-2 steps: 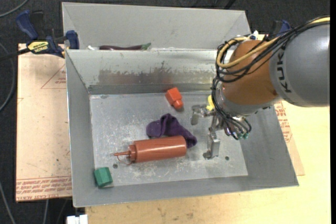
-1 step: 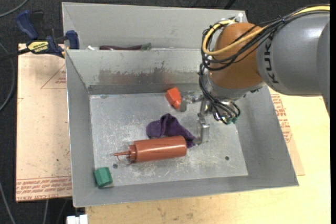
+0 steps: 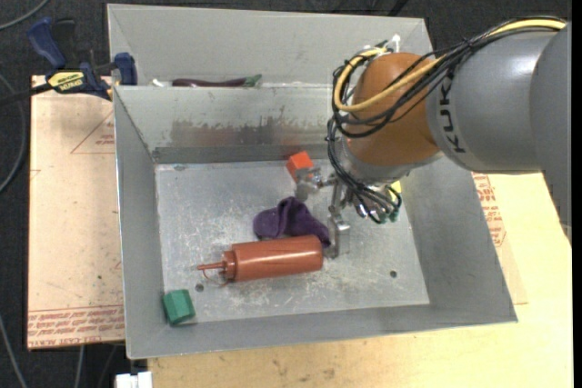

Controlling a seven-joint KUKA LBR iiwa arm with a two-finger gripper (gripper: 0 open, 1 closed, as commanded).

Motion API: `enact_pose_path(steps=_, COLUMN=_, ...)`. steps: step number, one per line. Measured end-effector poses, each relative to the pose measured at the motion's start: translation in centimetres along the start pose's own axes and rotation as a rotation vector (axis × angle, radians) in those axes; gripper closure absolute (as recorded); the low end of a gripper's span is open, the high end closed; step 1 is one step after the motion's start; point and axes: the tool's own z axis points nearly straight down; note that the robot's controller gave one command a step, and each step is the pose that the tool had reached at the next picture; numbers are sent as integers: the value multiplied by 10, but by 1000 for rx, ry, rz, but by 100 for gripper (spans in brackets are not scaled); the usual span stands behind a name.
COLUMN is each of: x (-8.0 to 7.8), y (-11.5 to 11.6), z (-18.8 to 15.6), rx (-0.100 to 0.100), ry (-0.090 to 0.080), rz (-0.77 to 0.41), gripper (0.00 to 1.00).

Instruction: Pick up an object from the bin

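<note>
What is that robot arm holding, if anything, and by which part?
It cannot be told. The gripper sits at the blunt end of the brown bottle, beside the purple cloth; no grip on either shows.

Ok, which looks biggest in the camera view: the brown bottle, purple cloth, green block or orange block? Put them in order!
1. brown bottle
2. purple cloth
3. green block
4. orange block
The two blocks look close in size, and the orange one lies farther back, so I am unsure of that pair.
</note>
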Motion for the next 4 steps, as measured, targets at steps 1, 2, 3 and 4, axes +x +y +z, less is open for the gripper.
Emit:
enact_pose_path(steps=1, x=-15, y=17, z=33, rx=1, ry=10, rz=55, gripper=0)
enact_pose_path(steps=2, x=-27, y=68, z=39, rx=-1, ry=-2, rz=382, gripper=100)
enact_pose_path(steps=3, x=-27, y=68, z=39, rx=-1, ry=-2, rz=383, gripper=100)
enact_pose_path(steps=4, x=-34, y=72, z=42, rx=0, ry=-3, rz=287, gripper=100)
